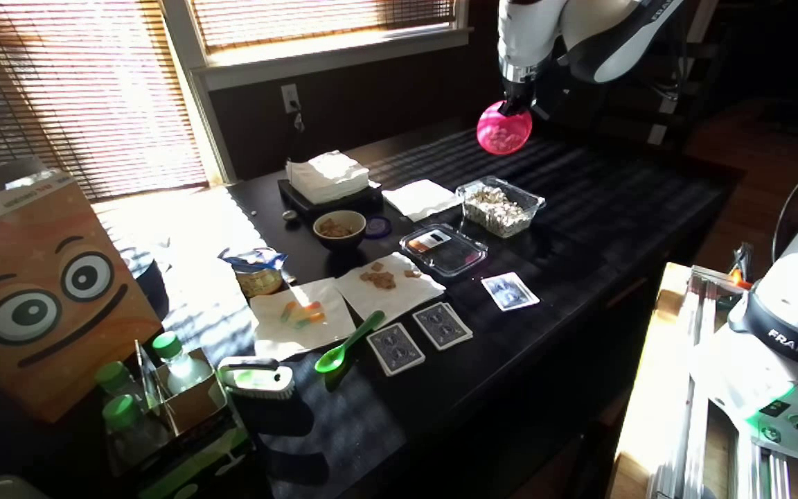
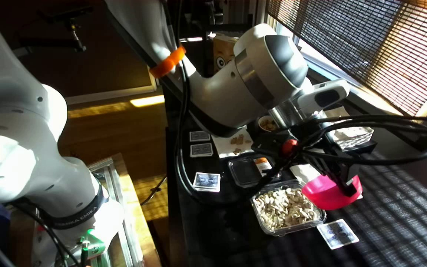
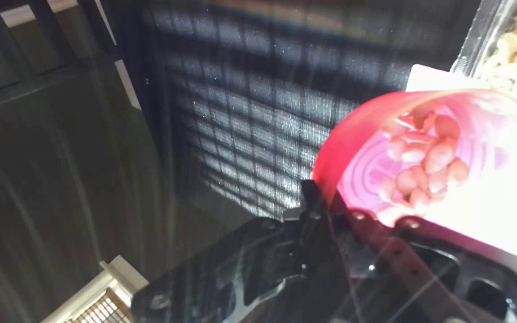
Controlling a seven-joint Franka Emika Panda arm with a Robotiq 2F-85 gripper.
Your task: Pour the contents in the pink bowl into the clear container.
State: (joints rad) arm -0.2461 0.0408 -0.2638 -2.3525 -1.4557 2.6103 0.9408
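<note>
While the fingers [image 2: 347,187] clamp the pink bowl [image 3: 341,143] by its rim, tilted above the counter [image 2: 221,233] and seemingly beside the clear container [image 2: 299,227], transport looks in hand; next, probably shift over it, then tip. Wrist view shows oval pieces [image 3: 424,161] inside the bowl; in an exterior view only its outer wall [image 2: 326,197] shows.

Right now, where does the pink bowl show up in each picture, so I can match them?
In an exterior view: pink bowl, upper half, right of center; clear container lower in frame.
In an exterior view: pink bowl, lower half, right of center; clear container to its lower left.
In the wrist view: pink bowl, right side, mid-height, partly in glare; clear container cut off at upper right.
Shared landmark: the clear container.
</note>
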